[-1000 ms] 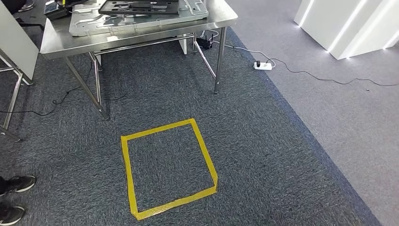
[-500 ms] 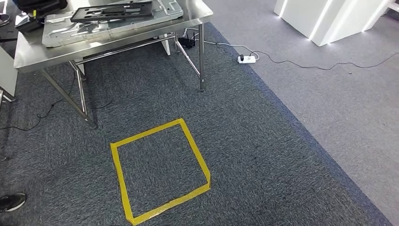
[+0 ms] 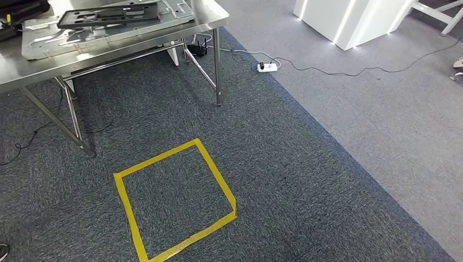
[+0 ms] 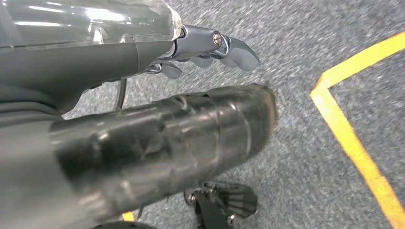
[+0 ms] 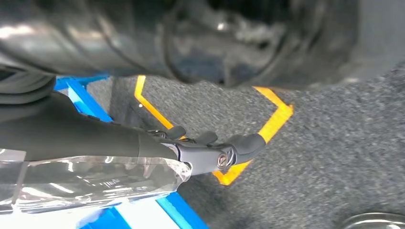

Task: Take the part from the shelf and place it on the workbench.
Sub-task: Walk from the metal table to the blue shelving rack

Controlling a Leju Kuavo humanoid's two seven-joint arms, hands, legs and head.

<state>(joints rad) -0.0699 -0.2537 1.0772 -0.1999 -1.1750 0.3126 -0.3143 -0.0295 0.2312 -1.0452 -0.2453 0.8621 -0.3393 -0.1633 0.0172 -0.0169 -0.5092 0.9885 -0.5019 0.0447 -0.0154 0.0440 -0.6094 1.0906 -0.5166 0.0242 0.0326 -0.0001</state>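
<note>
Left hand (image 4: 210, 52) hangs over dark carpet, fingers loosely curled, nothing in it. Right hand (image 5: 215, 150) same, empty, near yellow tape square (image 3: 174, 199). Blue shelf-like frame just in view by right hand, but part nowhere to be seen, so can't judge weight or grip spot. Shiny steel tabletop (image 3: 109, 46) already carries flat grey metal panel (image 3: 104, 27) and black frame (image 3: 109, 13); guessing part is similar: stiff, slippery, grab edges.
</note>
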